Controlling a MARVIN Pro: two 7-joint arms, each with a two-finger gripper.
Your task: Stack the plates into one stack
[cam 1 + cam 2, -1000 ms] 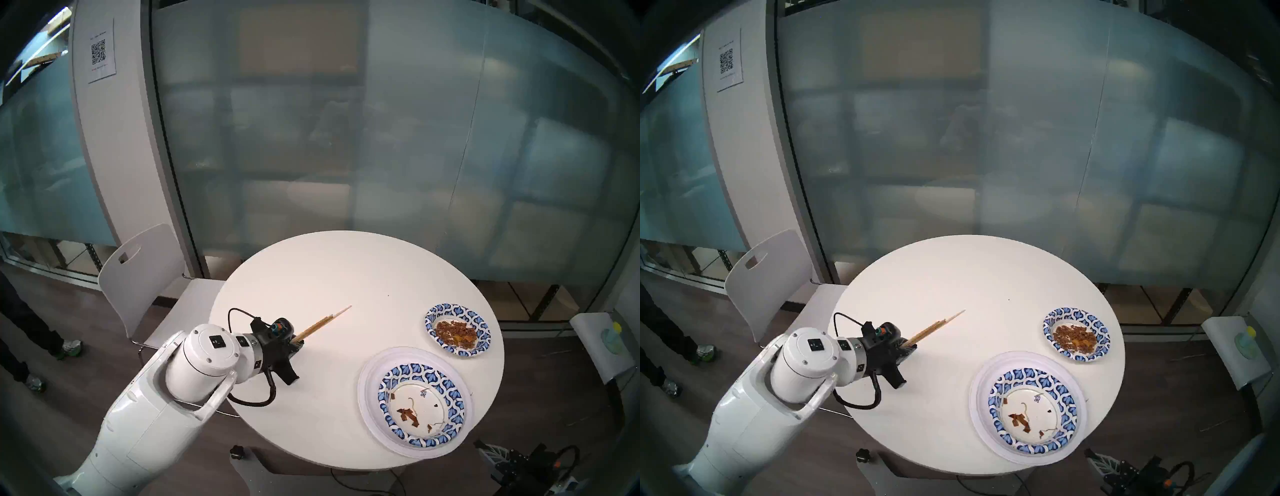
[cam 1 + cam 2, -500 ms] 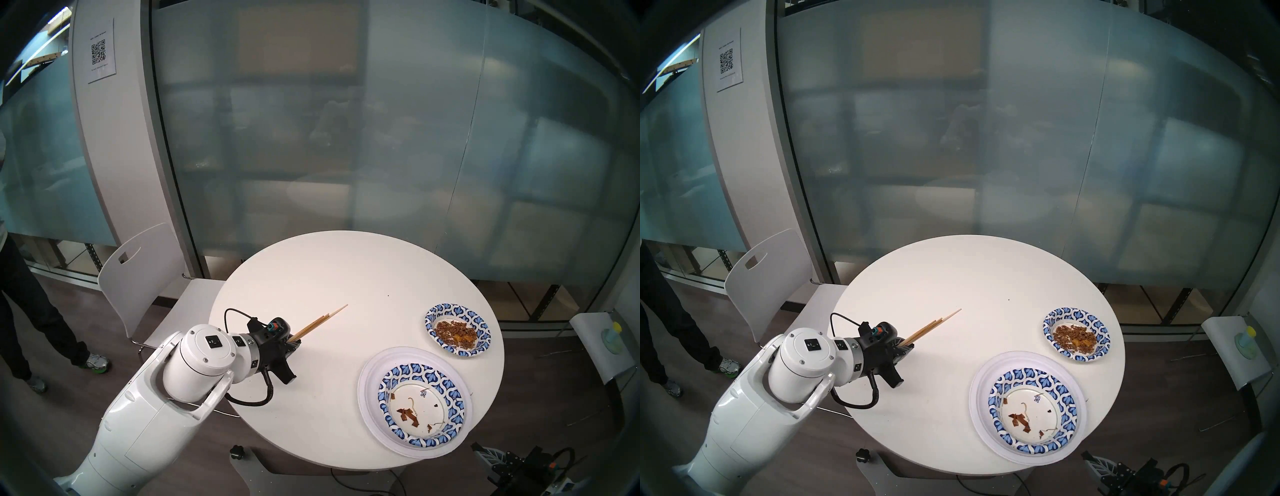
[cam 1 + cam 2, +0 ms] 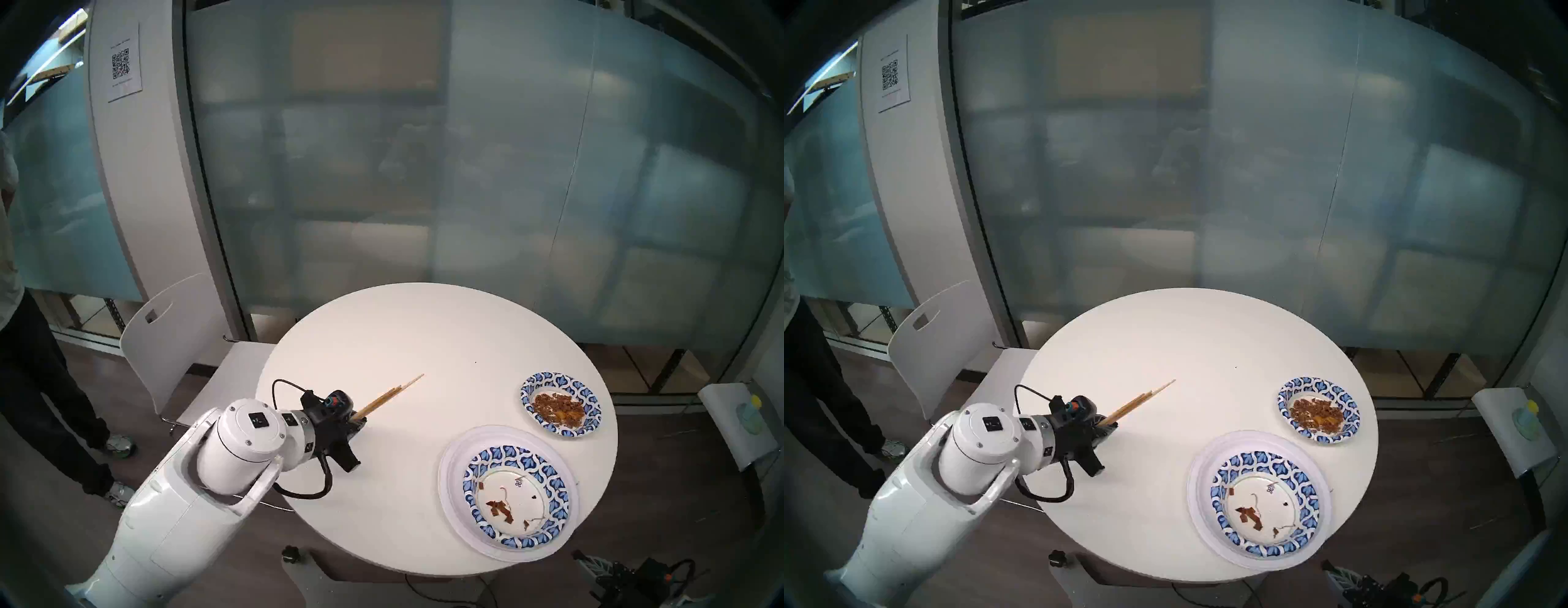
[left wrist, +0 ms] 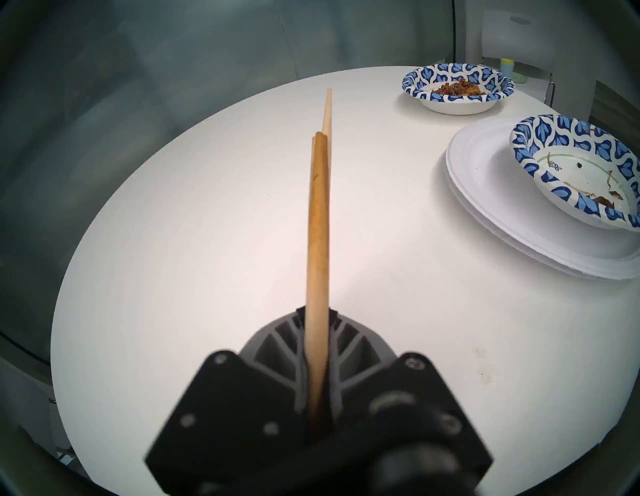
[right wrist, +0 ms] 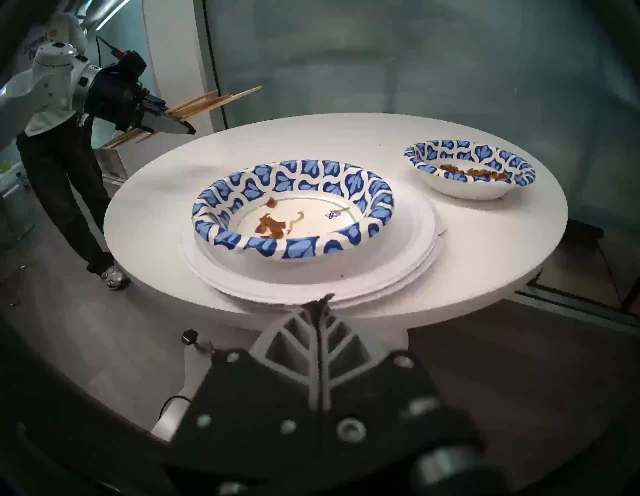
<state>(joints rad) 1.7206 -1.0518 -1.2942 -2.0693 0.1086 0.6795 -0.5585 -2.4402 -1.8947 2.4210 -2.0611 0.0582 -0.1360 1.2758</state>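
Near the table's right front edge lie two stacked large white plates with a blue-patterned plate nested on top, holding a few brown scraps. A second blue-patterned plate with brown food stands alone just behind them. Over the table's left side, my left gripper is shut on a bundle of wooden chopsticks that points up toward the table's middle. My right gripper is shut and empty, just off the table's near edge, in front of the white plates.
The plates sit on a round white table. A white chair is tucked at its left, and a person stands on the floor further left. Frosted glass walls run behind. Another white chair is at the right.
My left arm has drawn back a little to the left with the chopsticks still gripped. The person has stepped further into view at the left. The plates have not moved.
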